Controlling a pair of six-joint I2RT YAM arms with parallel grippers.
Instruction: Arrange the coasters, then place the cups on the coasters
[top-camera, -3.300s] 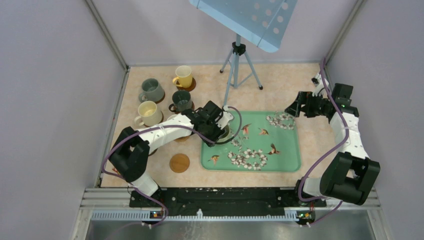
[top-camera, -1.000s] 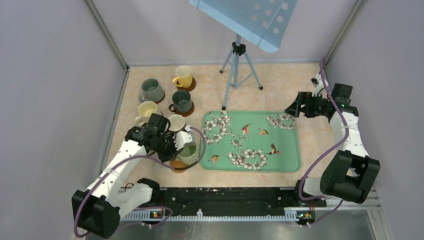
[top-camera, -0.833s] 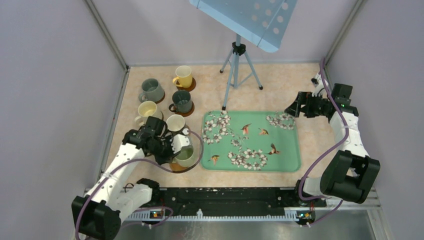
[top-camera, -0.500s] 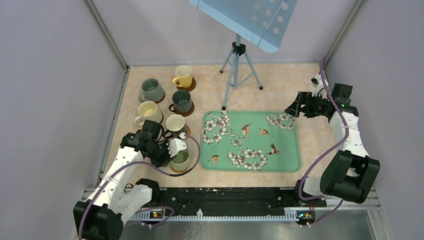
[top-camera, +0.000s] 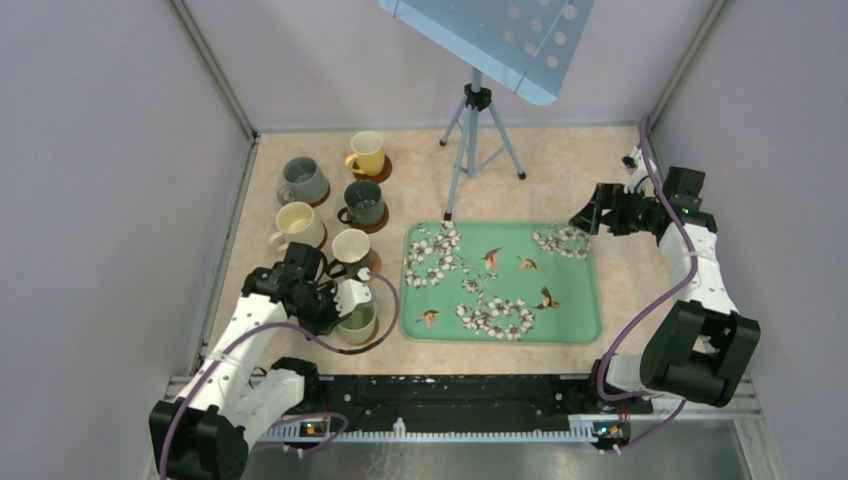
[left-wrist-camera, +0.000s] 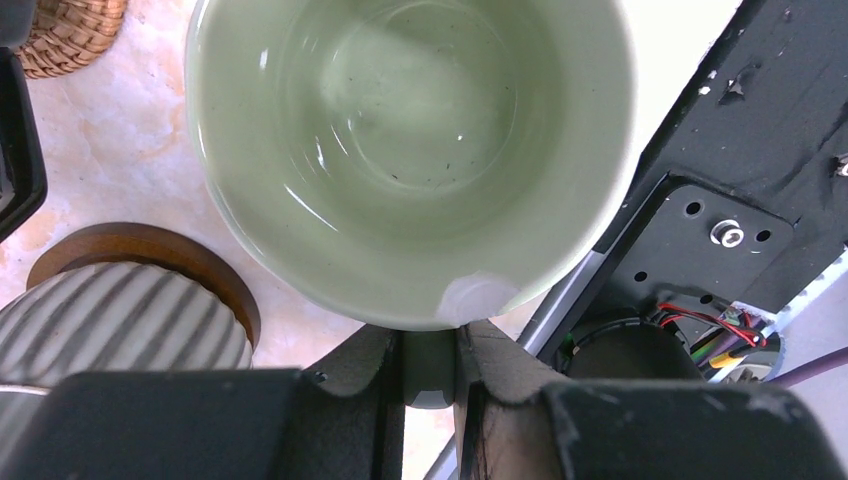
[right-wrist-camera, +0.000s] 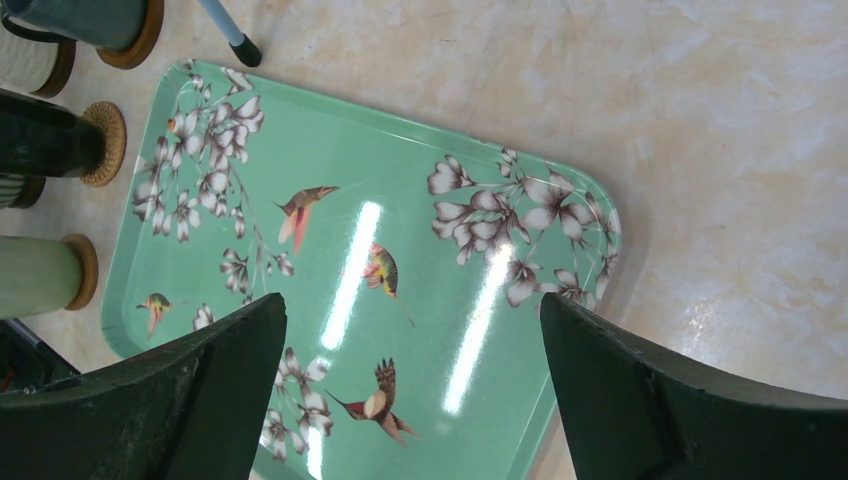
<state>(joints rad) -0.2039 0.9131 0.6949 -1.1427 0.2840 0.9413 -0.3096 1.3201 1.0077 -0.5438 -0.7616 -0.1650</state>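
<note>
The glossy pale green ceramic mug (top-camera: 356, 322) has come down onto the round brown wooden coaster (right-wrist-camera: 84, 272), nine o'clock of the floral tray (top-camera: 575, 290). The left pincer (left-wrist-camera: 430, 372) clamps its handle; the right pincer (right-wrist-camera: 408, 308) gapes, empty.

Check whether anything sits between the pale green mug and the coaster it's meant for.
Nothing visible does. The left gripper is shut on the handle of the pale green mug, and the right wrist view shows its base right at the coaster. The ribbed grey mug stands beside it, not in the way.
</note>
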